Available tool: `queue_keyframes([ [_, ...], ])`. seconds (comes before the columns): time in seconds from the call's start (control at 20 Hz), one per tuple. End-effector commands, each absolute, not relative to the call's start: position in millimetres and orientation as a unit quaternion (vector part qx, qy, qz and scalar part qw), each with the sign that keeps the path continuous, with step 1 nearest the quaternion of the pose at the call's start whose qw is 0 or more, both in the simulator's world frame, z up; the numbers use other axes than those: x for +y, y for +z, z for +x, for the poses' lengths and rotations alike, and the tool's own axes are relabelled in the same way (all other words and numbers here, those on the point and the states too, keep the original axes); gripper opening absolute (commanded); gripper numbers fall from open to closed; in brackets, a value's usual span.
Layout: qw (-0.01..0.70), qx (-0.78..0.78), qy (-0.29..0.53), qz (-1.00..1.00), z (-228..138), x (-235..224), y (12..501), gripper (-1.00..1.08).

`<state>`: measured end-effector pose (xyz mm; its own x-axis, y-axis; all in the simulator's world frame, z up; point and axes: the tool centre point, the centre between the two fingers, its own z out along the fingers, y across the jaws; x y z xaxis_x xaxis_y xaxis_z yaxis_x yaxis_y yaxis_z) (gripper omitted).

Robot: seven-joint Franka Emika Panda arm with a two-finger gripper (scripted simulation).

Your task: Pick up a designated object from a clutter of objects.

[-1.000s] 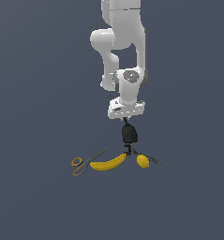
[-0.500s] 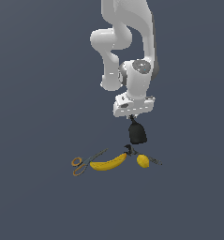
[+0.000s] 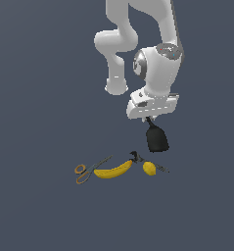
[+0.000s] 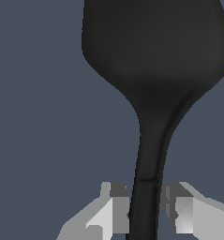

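The claw (image 4: 144, 213) is gripping the black spatula (image 3: 156, 138) by its handle, blade hanging just below it. Since a second ago it is rising clear of the banana (image 3: 112, 170) and lemon (image 3: 149, 168) beneath; the pick appears nearly complete.

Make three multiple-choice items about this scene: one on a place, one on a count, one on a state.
1. Where is the spatula?
A. flat beside the banana
B. hanging blade-down above the lemon
C. under the scissors

2. How many yellow things lie on the ground?
A. two
B. three
C. four

3. The fingers are:
A. wide open, holding nothing
B. closed on the spatula's handle
C. closed on the lemon

Answers: 1 B, it hangs under the gripper. 2 A, only the banana and lemon. 3 B, the wrist view shows both fingers against the handle.
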<state>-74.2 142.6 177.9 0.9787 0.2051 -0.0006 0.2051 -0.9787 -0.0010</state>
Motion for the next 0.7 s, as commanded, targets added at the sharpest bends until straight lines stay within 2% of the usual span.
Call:
queue_keyframes([
  [0.0, 0.001, -0.103, 0.0, -0.995, -61.8, 151.8, 199.0, -1.0],
  [0.65, 0.0, -0.102, 0.0, -0.995, -3.3, 193.4, 289.0, -1.0],
])
